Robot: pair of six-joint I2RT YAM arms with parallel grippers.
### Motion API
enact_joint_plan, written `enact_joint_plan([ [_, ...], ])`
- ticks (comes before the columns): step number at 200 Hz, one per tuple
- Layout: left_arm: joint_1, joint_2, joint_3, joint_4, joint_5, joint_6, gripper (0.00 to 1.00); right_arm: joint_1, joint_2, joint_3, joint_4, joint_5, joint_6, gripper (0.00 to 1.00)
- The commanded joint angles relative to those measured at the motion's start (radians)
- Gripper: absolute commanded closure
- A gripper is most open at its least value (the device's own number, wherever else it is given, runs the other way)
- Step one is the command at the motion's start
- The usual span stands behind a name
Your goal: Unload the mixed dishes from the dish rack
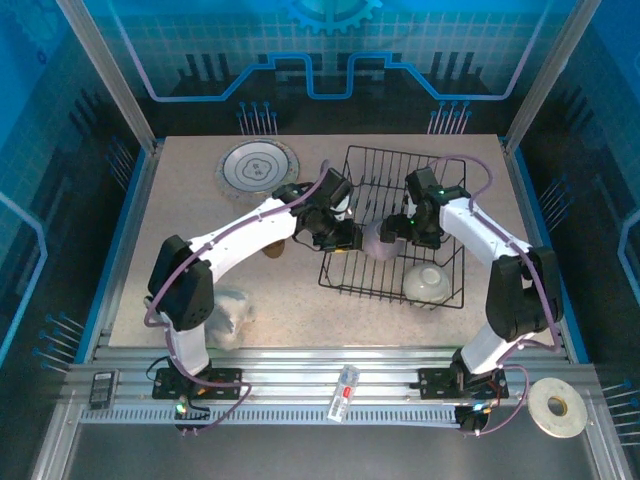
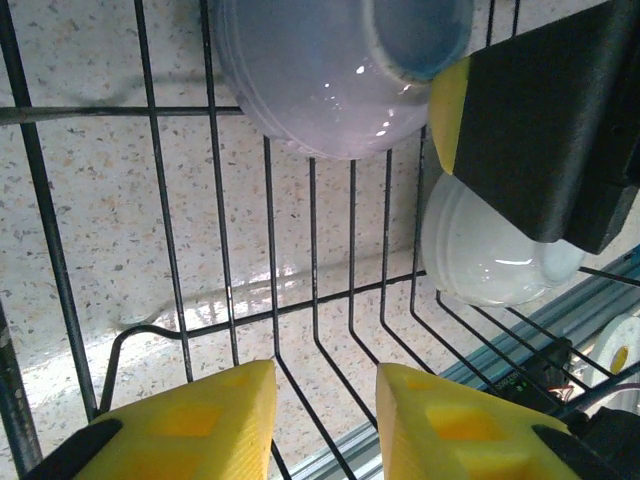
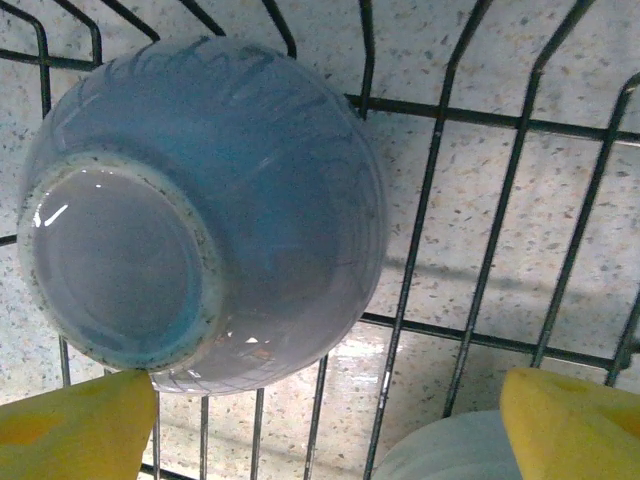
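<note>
L fingers [image 2: 195, 425] narrow, nothing gripped; R fingers [image 3: 570, 425] wide beside lilac bowl [image 3: 230, 200], white bowl [image 3: 450, 455] mostly cut off.

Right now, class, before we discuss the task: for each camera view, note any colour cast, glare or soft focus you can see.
Top external: blue cast overall, the dish rack sharp. Left wrist: a bright glare streak on the table beneath the wires, pinpoint highlights on the lilac bowl; left gripper's fingers soft. Right wrist: highlights on the bowl's foot, right gripper's fingers blurred.
</note>
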Motion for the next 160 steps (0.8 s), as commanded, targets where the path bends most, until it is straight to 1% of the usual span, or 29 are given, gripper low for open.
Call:
enact_joint_plan([
  [1,-0.005,0.025,0.044,-0.038,-0.008,-0.011,0.69,-0.015,0.033,0.034,-0.011,0.044,-0.022,0.11],
  [23,-0.005,0.043,0.039,-0.040,-0.010,-0.011,0.69,-0.026,0.042,0.045,-0.012,0.037,-0.019,0.11],
  [65,-0.005,0.058,0.030,-0.041,-0.010,-0.008,0.70,-0.042,0.000,0.073,0.001,-0.066,-0.005,0.11],
  [86,-0.006,0.066,0.035,-0.043,-0.010,-0.007,0.70,-0.047,0.001,0.103,-0.006,-0.054,-0.010,0.11],
  [115,-0.006,0.076,0.048,-0.047,-0.007,-0.004,0.70,-0.067,0.074,0.141,-0.025,-0.053,-0.019,0.13],
  [160,-0.005,0.085,0.044,-0.055,-0.022,0.003,0.71,-0.073,0.120,0.134,-0.014,-0.029,-0.029,0.13],
])
